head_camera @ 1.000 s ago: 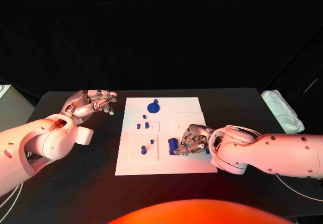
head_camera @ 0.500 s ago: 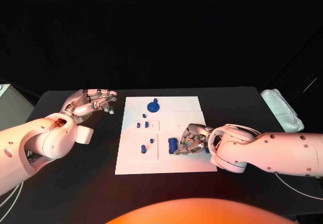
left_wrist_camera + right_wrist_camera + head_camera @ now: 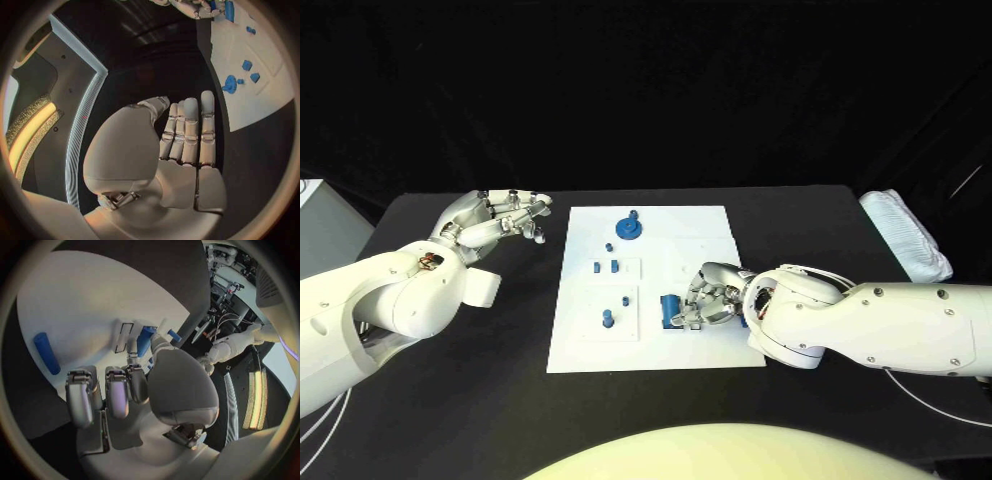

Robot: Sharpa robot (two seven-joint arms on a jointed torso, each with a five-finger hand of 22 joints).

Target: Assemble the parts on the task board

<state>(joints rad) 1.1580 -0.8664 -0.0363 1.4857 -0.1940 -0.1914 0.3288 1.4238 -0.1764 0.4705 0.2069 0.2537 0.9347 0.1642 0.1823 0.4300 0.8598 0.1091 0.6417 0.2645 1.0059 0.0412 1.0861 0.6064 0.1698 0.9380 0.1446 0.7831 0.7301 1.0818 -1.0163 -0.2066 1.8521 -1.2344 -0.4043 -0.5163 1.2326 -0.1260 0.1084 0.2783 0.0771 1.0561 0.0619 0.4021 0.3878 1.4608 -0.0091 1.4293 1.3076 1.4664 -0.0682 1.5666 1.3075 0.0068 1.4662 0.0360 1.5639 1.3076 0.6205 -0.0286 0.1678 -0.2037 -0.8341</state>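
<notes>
The white task board (image 3: pixel 653 345) lies mid-table. A round blue part with a knob (image 3: pixel 629 229) sits at its far end, and several small blue parts (image 3: pixel 607 320) stand in the left-hand pockets. My right hand (image 3: pixel 711 300) hovers over the board's right half with curled fingers. Thumb and a finger are near a blue peg (image 3: pixel 672 303) on the board, and the right wrist view shows this peg (image 3: pixel 146 340) beside the thumb. Another blue cylinder (image 3: pixel 47 352) lies loose on the board. My left hand (image 3: pixel 498 220) hovers off the board's far left corner, fingers partly bent and holding nothing (image 3: pixel 187 135).
A white padded object (image 3: pixel 906 238) lies at the table's right edge. A pale box corner (image 3: pixel 312 195) stands at the far left. Black table shows on both sides of the board.
The right hand's fingers have stayed closed near the blue peg, which has not moved. The left hand has stayed still.
</notes>
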